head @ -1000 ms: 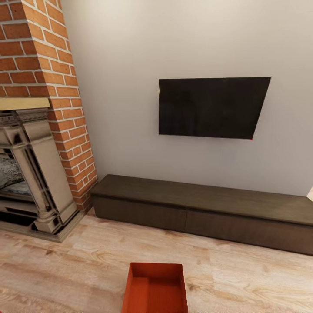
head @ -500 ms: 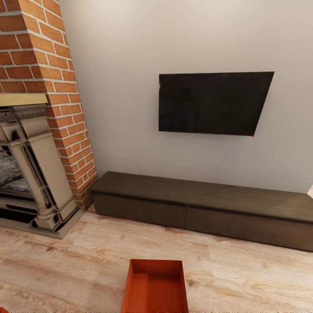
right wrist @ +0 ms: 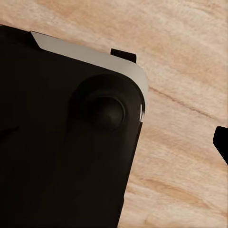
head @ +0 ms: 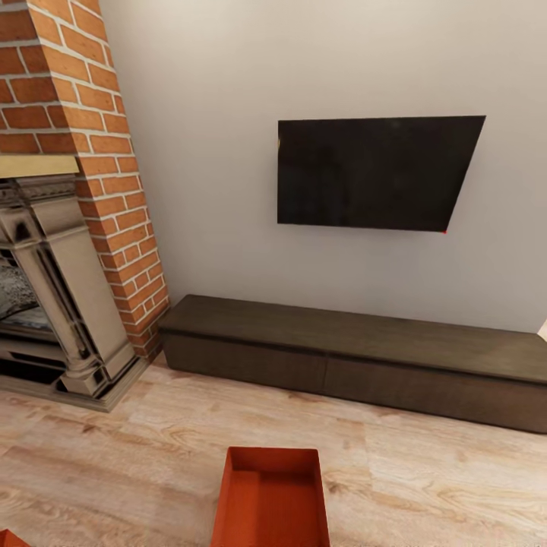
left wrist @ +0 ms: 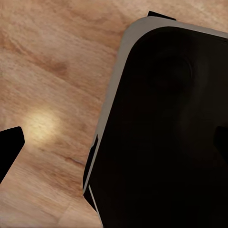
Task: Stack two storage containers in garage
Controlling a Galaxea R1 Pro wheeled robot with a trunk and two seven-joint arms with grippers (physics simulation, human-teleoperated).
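One orange-red open-top storage container (head: 272,501) stands on the light wood planks at the lower middle of the head view, its near end cut off by the frame. An orange-red corner (head: 7,540) peeks in at the lower left; I cannot tell what it belongs to. My left gripper (left wrist: 114,142) hangs over the planks beside my dark base (left wrist: 161,133), one black fingertip (left wrist: 9,148) at the frame edge, nothing between the fingers. My right gripper (right wrist: 114,142) hangs likewise, one fingertip (right wrist: 221,142) showing. This is the living room.
A long low dark cabinet (head: 349,342) runs along the grey wall under a black TV (head: 372,173). A red brick fireplace (head: 76,152) with a stone surround (head: 68,304) stands at the left. Wood floor (head: 433,486) stretches between the container and the cabinet.
The whole head view has shifted: the TV and cabinet sit higher and slightly larger, so the camera moved. The orange-red corner has come into view at lower left. The container lies as before.
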